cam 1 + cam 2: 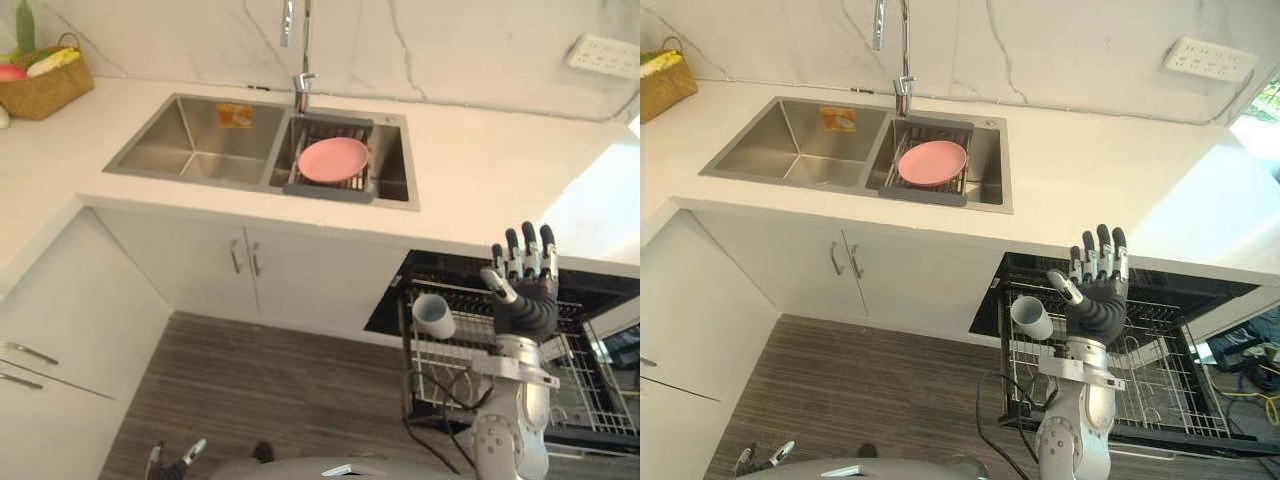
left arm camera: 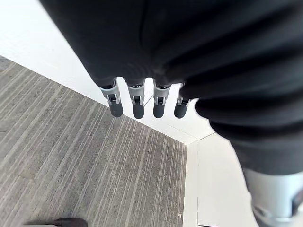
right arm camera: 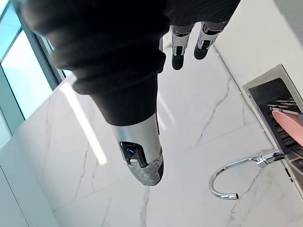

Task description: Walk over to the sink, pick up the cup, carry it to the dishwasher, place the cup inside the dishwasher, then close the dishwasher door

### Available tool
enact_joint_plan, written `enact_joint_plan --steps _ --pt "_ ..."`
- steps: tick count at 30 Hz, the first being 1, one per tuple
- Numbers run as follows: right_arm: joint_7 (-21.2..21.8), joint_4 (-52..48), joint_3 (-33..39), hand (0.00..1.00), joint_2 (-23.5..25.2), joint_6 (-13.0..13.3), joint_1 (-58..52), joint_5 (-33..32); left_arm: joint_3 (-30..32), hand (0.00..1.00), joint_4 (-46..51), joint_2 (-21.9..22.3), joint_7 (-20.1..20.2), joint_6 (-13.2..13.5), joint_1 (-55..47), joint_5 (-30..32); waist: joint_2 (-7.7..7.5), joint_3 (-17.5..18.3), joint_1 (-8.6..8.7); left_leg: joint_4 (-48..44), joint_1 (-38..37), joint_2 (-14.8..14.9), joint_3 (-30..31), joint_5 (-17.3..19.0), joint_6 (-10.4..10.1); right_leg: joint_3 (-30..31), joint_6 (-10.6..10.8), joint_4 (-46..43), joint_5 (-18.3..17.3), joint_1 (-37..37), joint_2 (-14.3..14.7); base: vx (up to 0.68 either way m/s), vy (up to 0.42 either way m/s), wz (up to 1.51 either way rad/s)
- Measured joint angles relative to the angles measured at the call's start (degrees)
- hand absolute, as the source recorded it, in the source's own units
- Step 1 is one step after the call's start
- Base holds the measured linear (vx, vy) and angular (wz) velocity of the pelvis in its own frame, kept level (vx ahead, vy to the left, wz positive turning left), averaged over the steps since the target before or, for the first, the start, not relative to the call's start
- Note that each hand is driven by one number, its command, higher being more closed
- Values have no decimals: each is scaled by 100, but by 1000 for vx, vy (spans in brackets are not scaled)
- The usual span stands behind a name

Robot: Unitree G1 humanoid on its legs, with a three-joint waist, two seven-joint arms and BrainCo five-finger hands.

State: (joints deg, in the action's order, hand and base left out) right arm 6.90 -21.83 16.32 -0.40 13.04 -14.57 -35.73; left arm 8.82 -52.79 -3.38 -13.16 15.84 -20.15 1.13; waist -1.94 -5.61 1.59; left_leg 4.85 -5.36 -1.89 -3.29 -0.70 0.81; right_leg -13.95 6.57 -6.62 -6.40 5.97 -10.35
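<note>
A pale grey-blue cup (image 1: 433,315) stands mouth up, leaning a little, at the left end of the pulled-out wire rack (image 1: 592,388) of the open dishwasher (image 1: 1200,285), under the counter to the right of the sink. My right hand (image 1: 525,292) is raised above the rack just right of the cup, open, fingers straight and pointing up, holding nothing. In the right wrist view its fingers (image 3: 178,51) point at the marble wall. My left hand (image 2: 137,101) hangs low over the wooden floor, fingers relaxed and empty.
A steel double sink (image 1: 180,150) sits in the white counter, with a pink plate (image 1: 333,159) on a drain rack in its right basin and a faucet (image 1: 303,60) behind. A woven basket (image 1: 45,85) stands far left. White cabinets (image 1: 250,270) line the wooden floor.
</note>
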Motion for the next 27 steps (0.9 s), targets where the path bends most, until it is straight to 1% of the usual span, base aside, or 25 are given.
enact_joint_plan --steps 3,5,6,8,10,12,13,14,15,16,17,18,19,20,21,22,23,24,25,26,27 --pt "-1 -161 4 0 33 1 -103 15 28 0 -15 47 21 3 11 -102 45 40 -1 2 4 14 -130 9 4 -5 1 -1 3 3 -21 0 0 0" --pt "1 -229 -26 0 39 67 -153 87 133 0 -16 81 23 10 8 -112 36 59 -1 2 3 21 -185 10 3 -3 4 -1 17 3 -26 0 0 0" --pt "1 -229 -37 0 40 89 -164 248 213 0 -17 104 14 30 10 -182 38 86 -1 2 2 21 -184 10 3 0 4 -1 32 3 -24 0 0 0" --pt "0 -229 -39 0 42 111 -173 346 241 0 -19 110 -12 53 11 -342 5 98 -6 1 2 19 -178 -26 -26 10 0 -1 50 3 -21 0 0 0" --pt "-2 -226 -40 0 37 195 -177 472 229 0 -26 109 77 53 14 -565 -6 117 -9 0 -8 11 -166 -60 2 59 -10 -1 65 12 -19 8 6 2" --pt "1 -198 -41 0 27 213 -172 663 207 0 -27 74 376 56 13 -737 -17 125 -12 -2 -98 2 -176 -66 -8 143 -13 1 63 89 11 -1 -2 -3" --pt "4 -196 -43 0 10 214 -167 709 131 0 -29 36 537 98 12 -783 -17 125 -13 -17 -179 5 -206 -55 -20 264 -28 0 54 150 27 -4 -4 -9" --pt "10 -193 -43 0 -2 227 -166 712 68 0 -29 1 614 142 11 -782 -19 130 -12 -41 -206 8 -228 -11 -51 333 -58 -2 33 166 38 -11 6 -16" --pt "18 -185 -43 0 -16 270 -144 710 -37 0 -31 -71 741 235 25 -784 -47 120 -11 -296 -148 12 -280 151 -70 461 -109 -24 -44 183 44 -17 6 -17" --pt "21 -185 -43 0 -23 303 -129 706 -36 0 -39 -82 813 281 42 -791 -56 104 -14 -599 -36 34 -305 316 -77 473 -104 -48 -76 186 48 -58 -16 -20" --pt "30 -187 -43 0 -67 363 -90 687 -36 0 -62 -76 1000 364 73 -912 33 58 9 -1436 345 156 -328 773 -127 539 -139 -117 -199 181 125 -81 -40 -19" --pt "38 -186 -60 0 -153 420 -82 671 -41 0 -78 -37 1176 407 85 -1048 111 38 17 -2000 532 326 -357 1077 -175 590 -157 -209 -275 178 247 -81 -53 -26" --pt "43 -190 -103 0 -242 443 -84 661 -41 0 -80 9 1309 448 64 -1160 181 -2 -2 -2379 636 492 -400 1276 -236 678 -195 -279 -342 158 356 -60 -54 -32" --pt "52 -206 -177 0 -361 537 -82 643 -47 0 -136 21 1577 456 81 -1406 281 -17 -4 -2983 842 759 -473 1481 -314 739 -227 -378 -411 150 515 -41 -42 -23" --pt "53 -206 -177 0 -366 561 -81 636 -48 0 -195 11 1671 454 107 -1470 298 -31 13 -3172 918 826 -505 1498 -357 740 -252 -417 -442 158 563 -45 -56 -4" --pt "48 -206 -169 0 -363 573 -72 636 -38 0 -210 9 1852 432 111 -1616 265 -59 36 -3456 1025 909 -586 1416 -504 741 -278 -484 -490 183 565 -25 -50 11" --pt "45 -206 -168 0 -363 575 -50 636 1 0 -201 8 1942 403 112 -1727 228 -93 31 -3657 1087 941 -628 1339 -633 767 -296 -485 -500 212 535 -13 -51 8" --pt "35 -208 -188 0 -368 587 45 636 52 0 -196 7 2088 385 137 -1934 139 -150 -7 -3878 1250 954 -700 1432 -752 795 -309 -456 -506 296 458 0 0 0" --pt "1 -193 -172 0 -378 593 201 635 15 0 -201 6 2218 339 148 -2006 211 -223 -19 -3680 1380 930 -698 1464 -691 837 -298 -430 -513 347 403 -6 21 -7" --pt "-11 -191 -186 0 -382 596 283 638 -3 0 -215 9 2289 330 140 -2010 250 -257 -16 -3495 1446 890 -637 1414 -653 857 -281 -403 -523 386 356 12 103 -14" --pt "-73 -176 -259 0 -414 598 377 643 -36 0 -265 37 2488 328 130 -2037 291 -303 -21 -2902 1491 782 -374 1154 -626 968 -248 -315 -543 481 270 63 192 -32"
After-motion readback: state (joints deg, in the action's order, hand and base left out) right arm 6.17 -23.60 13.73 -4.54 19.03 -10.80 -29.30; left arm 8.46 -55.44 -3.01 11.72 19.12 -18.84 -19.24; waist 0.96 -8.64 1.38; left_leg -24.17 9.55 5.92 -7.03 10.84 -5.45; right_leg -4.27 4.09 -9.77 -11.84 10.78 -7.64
